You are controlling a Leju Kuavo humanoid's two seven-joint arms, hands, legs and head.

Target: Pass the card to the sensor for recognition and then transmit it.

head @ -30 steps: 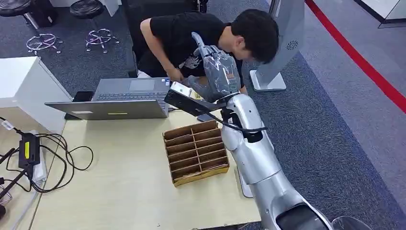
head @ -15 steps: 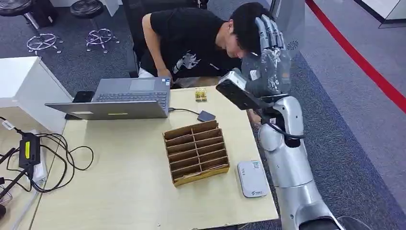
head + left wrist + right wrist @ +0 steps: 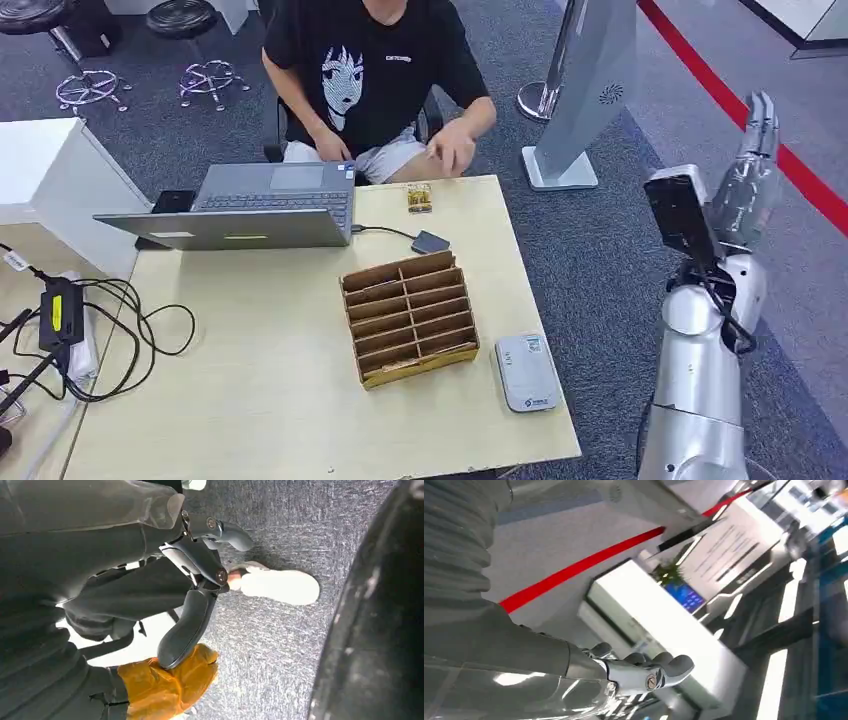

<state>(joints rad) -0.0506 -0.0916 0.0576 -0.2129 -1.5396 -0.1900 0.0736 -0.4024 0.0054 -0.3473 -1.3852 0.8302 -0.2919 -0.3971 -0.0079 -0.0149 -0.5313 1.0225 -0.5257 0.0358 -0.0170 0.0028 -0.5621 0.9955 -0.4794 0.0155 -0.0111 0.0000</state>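
Right hand (image 3: 745,185) is raised off the right side of the tabletop (image 3: 260,400), fingers straight and spread, holding nothing. Left hand (image 3: 200,580) hangs over the floor, fingers apart, also empty. No card can be made out, so its location and long axis can't be told. Sensor (image 3: 526,372) lies flat near the right tabletop edge, beside the slotted wooden rack (image 3: 408,318). Judged: task either finished or at reset; a person (image 3: 375,70) sits at the far side.
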